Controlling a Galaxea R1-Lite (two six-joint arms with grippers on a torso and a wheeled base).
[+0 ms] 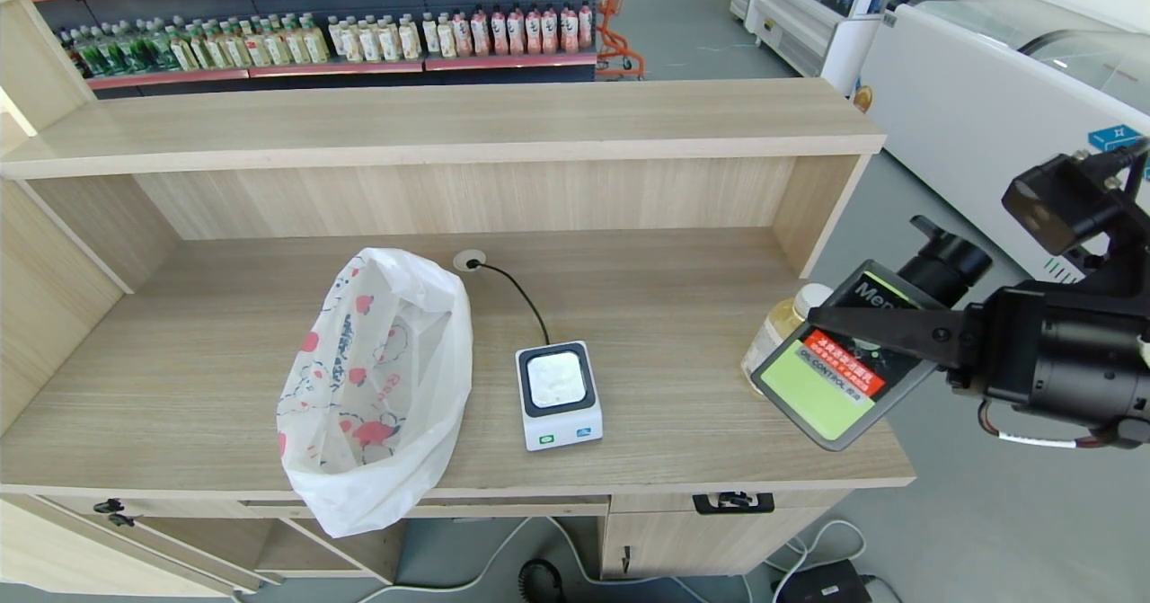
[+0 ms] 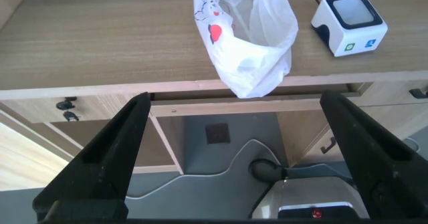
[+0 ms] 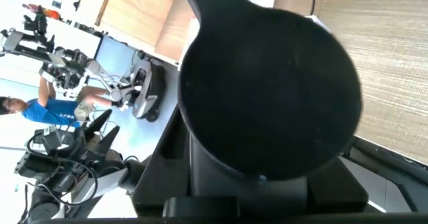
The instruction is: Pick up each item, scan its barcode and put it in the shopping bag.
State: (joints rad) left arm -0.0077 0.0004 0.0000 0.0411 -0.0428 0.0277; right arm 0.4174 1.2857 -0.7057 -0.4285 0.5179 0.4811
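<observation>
Clamped in the right gripper (image 1: 840, 329), a flat dark plastic bottle with green label (image 1: 831, 387) hangs tilted over the right end of the wood-grain counter (image 1: 683, 315), with a boxy white scanner (image 1: 558, 394) and crinkled red-printed white plastic bag (image 1: 377, 387) to its left. On the left gripper (image 2: 234, 164), black fingers (image 2: 114, 150) gape apart.

The crinkled white plastic shopping bag (image 1: 377, 378) carries red-and-grey cartoon prints; the flat black bottle (image 1: 813, 396) wears a lime-green-and-red label.

wooden counter (image 1: 674, 333), shelves of bottles (image 1: 359, 41), white chest freezer (image 1: 961, 127)
</observation>
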